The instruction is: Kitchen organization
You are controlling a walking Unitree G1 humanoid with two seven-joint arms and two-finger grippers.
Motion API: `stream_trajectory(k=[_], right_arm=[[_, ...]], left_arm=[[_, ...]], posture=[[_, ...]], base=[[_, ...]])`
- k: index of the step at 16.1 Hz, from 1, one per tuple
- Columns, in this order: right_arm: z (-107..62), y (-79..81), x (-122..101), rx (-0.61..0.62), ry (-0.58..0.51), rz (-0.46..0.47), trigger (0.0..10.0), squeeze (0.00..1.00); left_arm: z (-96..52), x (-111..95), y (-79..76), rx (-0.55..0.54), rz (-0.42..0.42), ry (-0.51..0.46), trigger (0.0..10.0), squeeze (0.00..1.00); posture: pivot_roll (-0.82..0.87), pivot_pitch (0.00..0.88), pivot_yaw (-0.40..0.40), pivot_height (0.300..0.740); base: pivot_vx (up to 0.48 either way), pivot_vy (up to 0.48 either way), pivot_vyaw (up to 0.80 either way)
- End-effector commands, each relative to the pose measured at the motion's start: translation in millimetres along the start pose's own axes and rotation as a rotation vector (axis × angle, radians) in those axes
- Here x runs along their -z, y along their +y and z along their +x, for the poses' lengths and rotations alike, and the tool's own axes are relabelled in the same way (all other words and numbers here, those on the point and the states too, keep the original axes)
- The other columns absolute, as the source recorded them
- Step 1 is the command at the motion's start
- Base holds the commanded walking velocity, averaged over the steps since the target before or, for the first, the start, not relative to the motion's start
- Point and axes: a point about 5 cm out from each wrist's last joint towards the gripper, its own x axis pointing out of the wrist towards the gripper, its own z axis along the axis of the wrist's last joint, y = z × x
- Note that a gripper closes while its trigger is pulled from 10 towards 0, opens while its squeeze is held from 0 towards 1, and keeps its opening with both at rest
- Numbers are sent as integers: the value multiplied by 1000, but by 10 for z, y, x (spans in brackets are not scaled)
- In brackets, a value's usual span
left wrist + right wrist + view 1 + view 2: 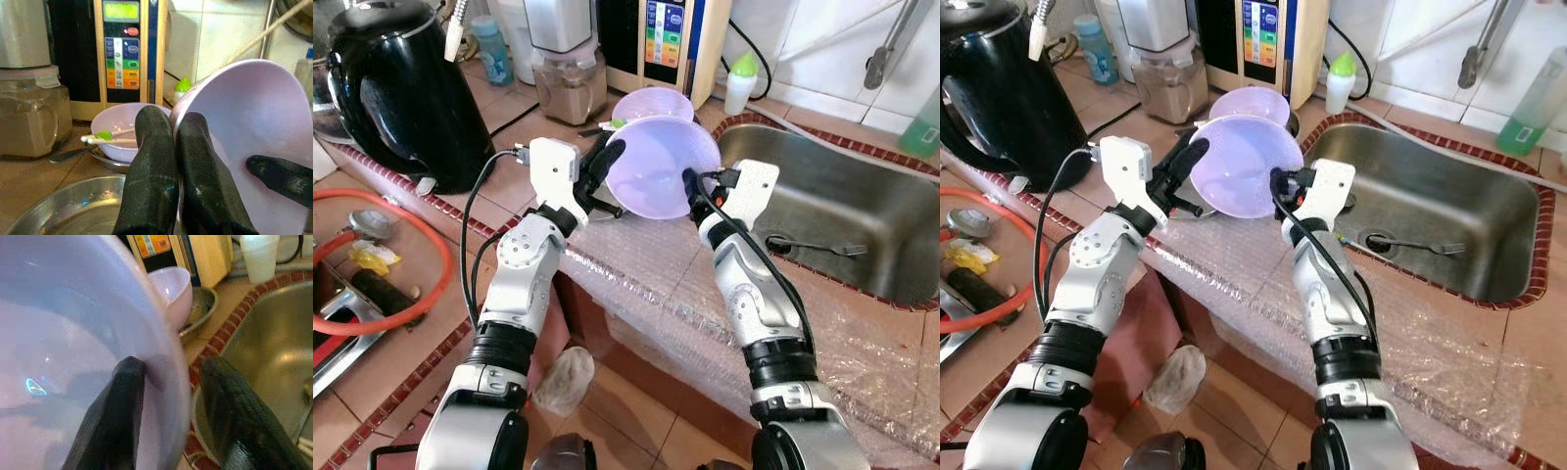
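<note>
Both claws, left claw (607,162) and right claw (690,181), grip lilac bowl (661,166).

A large lilac plastic bowl (658,164) sits between both grippers' fingers, a smaller lilac bowl (651,103) behind it, the steel sink (862,211) right.

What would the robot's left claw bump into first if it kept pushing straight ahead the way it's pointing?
Probably the smaller lilac bowl with the green-tipped stick lying across it, directly ahead of the left gripper, which pinches the big lilac bowl's rim. Depth is uncertain.
</note>
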Motion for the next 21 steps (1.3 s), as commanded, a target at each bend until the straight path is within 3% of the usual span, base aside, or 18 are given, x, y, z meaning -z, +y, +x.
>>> stream_trajectory(k=[1, 3, 7, 8, 9, 10, 11, 12, 14, 21], right_arm=[[-47, -316, 90, 171, 46, 41, 0, 0], [-49, -283, 88, 144, 35, 19, 0, 0], [-31, -383, 94, 203, 37, 43, 0, 0], [-27, -449, 56, 253, 19, 23, 0, 0], [-28, -499, 26, 291, 9, 4, 0, 0], [-31, -597, -38, 347, -14, -27, 0, 0], [-43, -646, -82, 373, -32, -38, 0, 0], [-53, -716, -103, 403, -37, -24, 0, 0], [-60, -824, -79, 454, -25, -44, 0, 0], [-52, -1099, -130, 595, -23, -105, 0, 0]], left_arm=[[-50, -223, 134, -36, 40, -90, 0, 0], [-47, -236, 153, -45, 53, -94, 0, 0], [-42, -221, 164, -50, 82, -76, 0, 0], [-60, -174, 163, -48, 86, -52, 4588, 0], [-71, -144, 159, -44, 82, -35, 8510, 0], [-87, -84, 122, -7, 66, -12, 10000, 745], [-97, -71, 88, 18, 71, -6, 10000, 745], [-107, -44, 34, 63, 68, 16, 10000, 1000], [-139, -6, -32, 118, 105, 50, 10000, 1000], [-240, 50, -67, 156, 99, 108, 10000, 1000]], posture=[[24, 0, 28, 740], [30, 0, 40, 740], [53, 0, 15, 740], [45, 0, 5, 740], [45, 0, 5, 740], [18, 0, 20, 740], [17, 0, 21, 740], [24, 0, 19, 740], [36, 0, 21, 740], [32, 9, 34, 740]], base=[[0, 0, 0], [0, 0, 0], [0, 0, 0], [0, 0, 0], [0, 0, 0], [0, 0, 0], [0, 0, 0], [0, 0, 0], [0, 0, 0], [0, 0, 0]])
